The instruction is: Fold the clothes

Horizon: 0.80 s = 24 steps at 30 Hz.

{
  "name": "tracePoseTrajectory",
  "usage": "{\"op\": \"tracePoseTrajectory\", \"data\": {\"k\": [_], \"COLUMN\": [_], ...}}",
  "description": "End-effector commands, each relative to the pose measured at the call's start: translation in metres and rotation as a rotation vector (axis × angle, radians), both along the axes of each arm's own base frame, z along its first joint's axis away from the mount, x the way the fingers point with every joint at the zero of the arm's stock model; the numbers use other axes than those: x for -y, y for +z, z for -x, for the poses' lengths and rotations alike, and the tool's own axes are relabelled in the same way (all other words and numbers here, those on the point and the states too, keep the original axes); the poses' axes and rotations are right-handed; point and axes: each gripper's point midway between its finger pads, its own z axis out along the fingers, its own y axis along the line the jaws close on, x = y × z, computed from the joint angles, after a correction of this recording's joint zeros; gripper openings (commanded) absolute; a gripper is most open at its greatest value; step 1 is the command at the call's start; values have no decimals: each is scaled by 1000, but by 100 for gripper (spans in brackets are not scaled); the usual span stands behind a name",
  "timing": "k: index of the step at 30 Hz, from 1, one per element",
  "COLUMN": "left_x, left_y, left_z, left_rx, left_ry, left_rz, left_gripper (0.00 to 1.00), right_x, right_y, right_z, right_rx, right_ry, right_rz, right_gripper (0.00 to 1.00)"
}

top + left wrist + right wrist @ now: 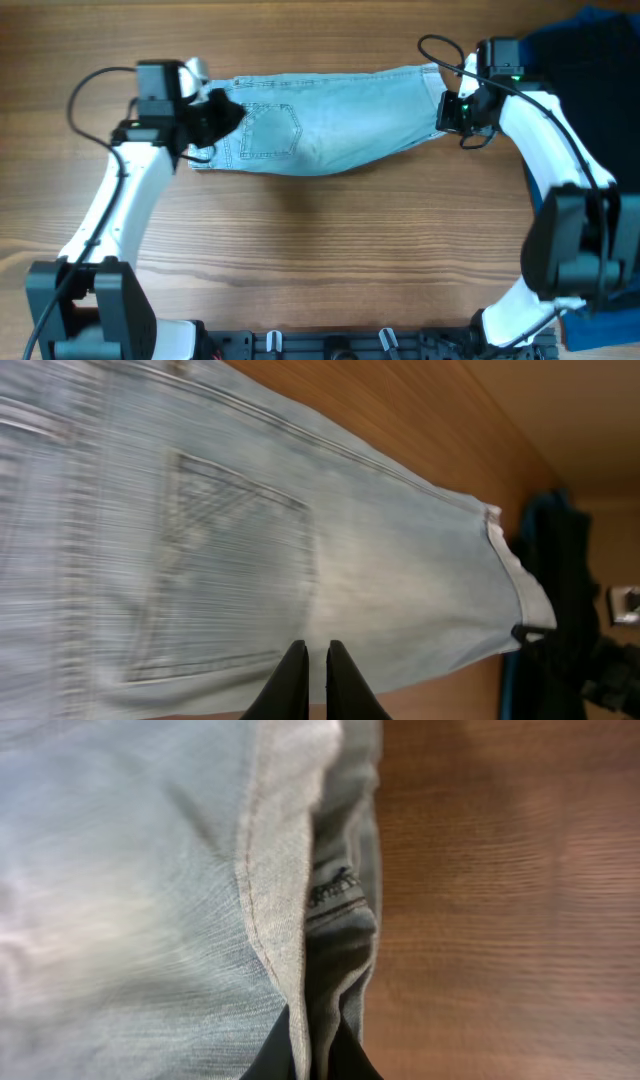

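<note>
The clothes, light blue denim shorts [330,125], stretch sideways across the far half of the table. A stitched back pocket [270,132] faces up. My left gripper [228,115] is at the waist end, its fingers pressed together in the air above the shorts [300,540]. My right gripper [447,112] is at the leg end, shut on a folded hem of the shorts [130,890]. In the right wrist view the gripper [310,1030] pinches doubled denim. In the left wrist view the gripper [316,648] shows only a thin slit between its tips.
A dark bin with a blue rim stands along the right side, behind the right arm, and shows in the left wrist view [555,560] beyond the leg hem. Bare wooden table [330,250] lies in front of the shorts.
</note>
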Motion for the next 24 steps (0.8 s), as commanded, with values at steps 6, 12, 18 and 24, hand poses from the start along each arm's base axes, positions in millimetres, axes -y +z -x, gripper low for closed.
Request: {"op": "tracePoseTrajectory", "data": {"k": [6, 12, 18, 24], "left_x": [70, 104, 132, 135], "left_y": [-12, -47, -83, -111], "left_z": [-1, 7, 8, 9], "left_rx": [-23, -99, -143, -205], "left_ry": [-10, -56, -84, -63], "left_rz": [6, 2, 11, 10], "left_gripper": [6, 5, 5, 4], "right_x": [-10, -27, -44, -59], "right_y": [67, 76, 74, 76], "right_z": [13, 23, 30, 30], "right_rx": [164, 174, 172, 187], "right_ry": [187, 267, 370, 412], "right_rz": [17, -47, -28, -29], "right_gripper": [4, 4, 4, 4]}}
